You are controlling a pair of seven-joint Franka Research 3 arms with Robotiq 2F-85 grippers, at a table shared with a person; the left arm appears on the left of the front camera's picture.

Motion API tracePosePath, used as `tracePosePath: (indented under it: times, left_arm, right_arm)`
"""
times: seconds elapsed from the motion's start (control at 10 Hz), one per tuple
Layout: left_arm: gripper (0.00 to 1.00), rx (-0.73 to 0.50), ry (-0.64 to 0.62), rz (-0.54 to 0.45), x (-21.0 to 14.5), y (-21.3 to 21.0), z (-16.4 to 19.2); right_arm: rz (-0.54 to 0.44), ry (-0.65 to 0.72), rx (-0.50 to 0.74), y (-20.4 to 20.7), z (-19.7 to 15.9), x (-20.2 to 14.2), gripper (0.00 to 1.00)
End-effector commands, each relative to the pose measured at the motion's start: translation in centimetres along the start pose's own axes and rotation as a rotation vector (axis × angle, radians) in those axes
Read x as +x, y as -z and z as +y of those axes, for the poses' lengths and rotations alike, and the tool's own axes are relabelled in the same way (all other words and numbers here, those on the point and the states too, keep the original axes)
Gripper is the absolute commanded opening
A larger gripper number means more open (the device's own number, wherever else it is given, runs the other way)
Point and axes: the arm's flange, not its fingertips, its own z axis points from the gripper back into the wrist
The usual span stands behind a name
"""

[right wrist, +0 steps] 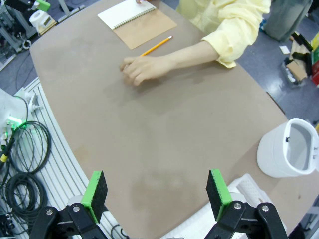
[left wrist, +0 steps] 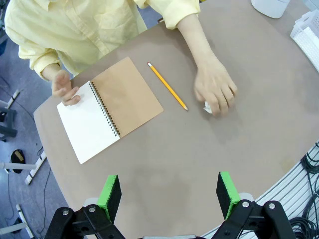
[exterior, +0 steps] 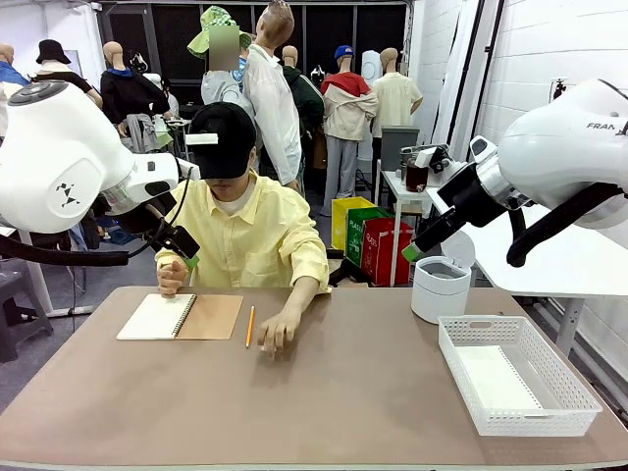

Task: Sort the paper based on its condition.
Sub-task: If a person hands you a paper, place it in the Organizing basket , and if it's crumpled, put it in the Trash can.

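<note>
A flat white sheet of paper (exterior: 494,378) lies inside the white basket (exterior: 579,397) at the right. A small white scrap of paper (left wrist: 207,106) peeks out from under the person's hand (left wrist: 214,90), which holds it. My left gripper (exterior: 186,257) hangs above the table's far left, near the person's other hand. In the left wrist view this gripper (left wrist: 169,196) is open and holds nothing. My right gripper (exterior: 412,252) hovers over the white bin (exterior: 441,287). The right wrist view shows it (right wrist: 157,191) open with nothing between its green pads.
An open spiral notebook (exterior: 182,316) with a brown cover lies at the far left, the person's other hand (left wrist: 64,89) on its white page. A yellow pencil (exterior: 250,326) lies beside it. The person in a yellow shirt (exterior: 250,240) sits at the far edge.
</note>
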Motion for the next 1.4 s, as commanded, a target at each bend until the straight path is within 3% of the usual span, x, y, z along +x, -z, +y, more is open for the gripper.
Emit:
tracePosePath:
  times: [0.0,1.3]
  left_arm:
    - [1.0,0.002,0.008,-0.011,-0.03,0.12,0.16]
    - [1.0,0.002,0.008,-0.011,-0.03,0.12,0.16]
  right_arm:
    - [0.002,0.004,0.005,-0.09,-0.01,-0.1,1.0]
    - [0.0,0.0,0.0,0.0,0.0,0.0,1.0]
